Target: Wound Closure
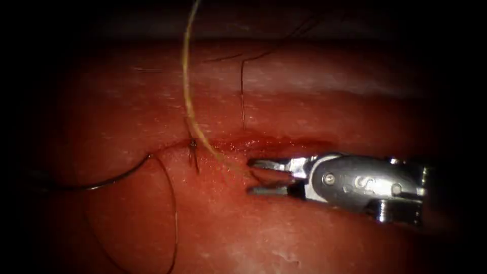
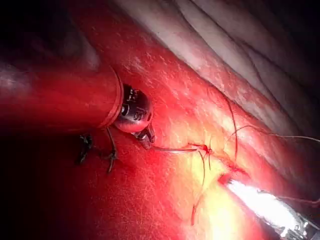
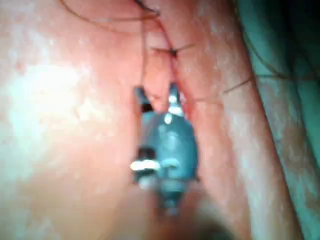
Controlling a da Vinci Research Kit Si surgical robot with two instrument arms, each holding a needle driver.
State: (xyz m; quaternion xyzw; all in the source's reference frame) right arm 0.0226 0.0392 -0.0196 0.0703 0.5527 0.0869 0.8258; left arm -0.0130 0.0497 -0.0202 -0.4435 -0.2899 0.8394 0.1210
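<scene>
The tissue [image 1: 304, 91] has a cut [image 1: 284, 144] running across it, wet with red fluid. A knotted stitch [image 1: 193, 145] [image 2: 205, 148] [image 3: 172, 51] sits at the cut's left end. My left tool [image 2: 148, 141] is at the far end of the dark curve left of that stitch. In the endoscope view a pale thread [image 1: 188, 96] rises off the upper edge. My right tool [image 1: 252, 177] [image 3: 156, 100] [image 2: 232, 179] is open just right of the stitch, its jaws on either side of the thread's lower end and holding nothing. I cannot tell whether the dark curve [image 1: 106, 181] left of the stitch is needle or thread.
A dark thread loop [image 1: 174, 213] trails down the near side of the tissue, and another dark strand [image 1: 242, 96] lies beyond the cut. Two dark knots with short tails [image 2: 85, 147] sit by the left tool's shaft. Greenish cloth [image 3: 292, 75] borders the tissue.
</scene>
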